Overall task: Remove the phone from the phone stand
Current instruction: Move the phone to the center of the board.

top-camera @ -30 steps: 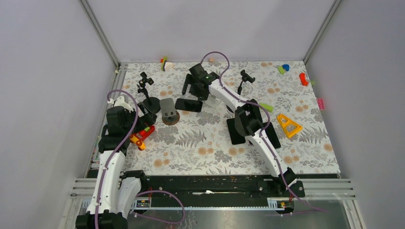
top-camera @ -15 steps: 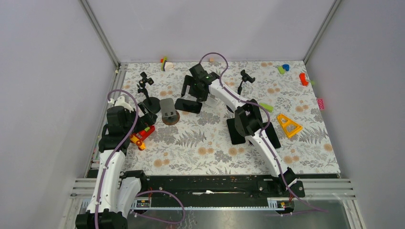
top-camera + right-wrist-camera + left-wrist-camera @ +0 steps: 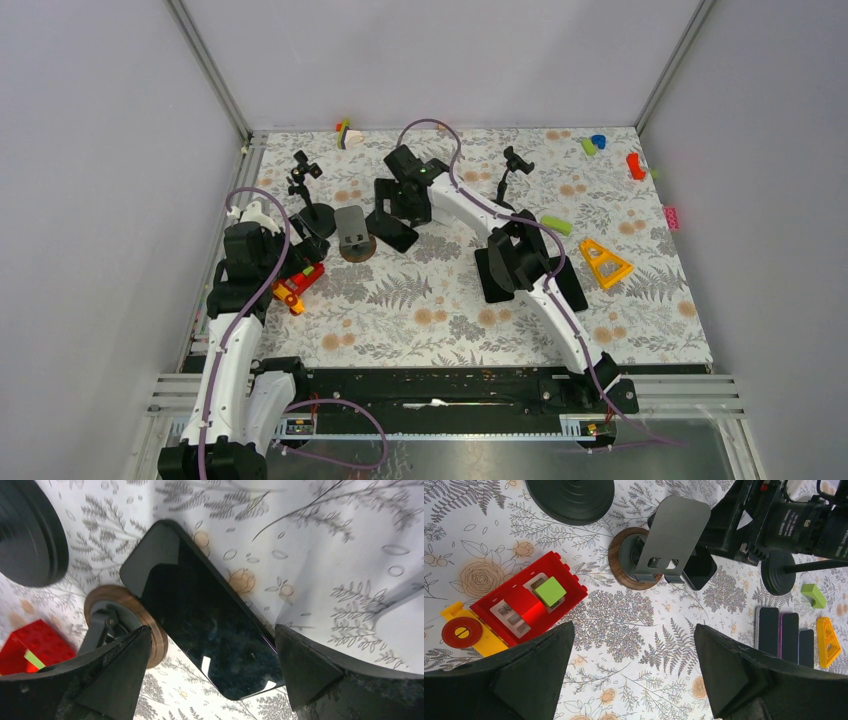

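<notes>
Lying flat: glossy black phone (image 3: 200, 605) beside phone stand (image 3: 119, 622) | right gripper (image 3: 211, 632), left gripper (image 3: 633, 629): wide open, empty

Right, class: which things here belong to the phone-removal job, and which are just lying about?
Part of the job:
- phone, lying flat on the table beside the stand
- phone stand
- right gripper, open above the phone

Just lying about:
- red and yellow toy
- orange triangle
- green block
- black clamp stand
</notes>
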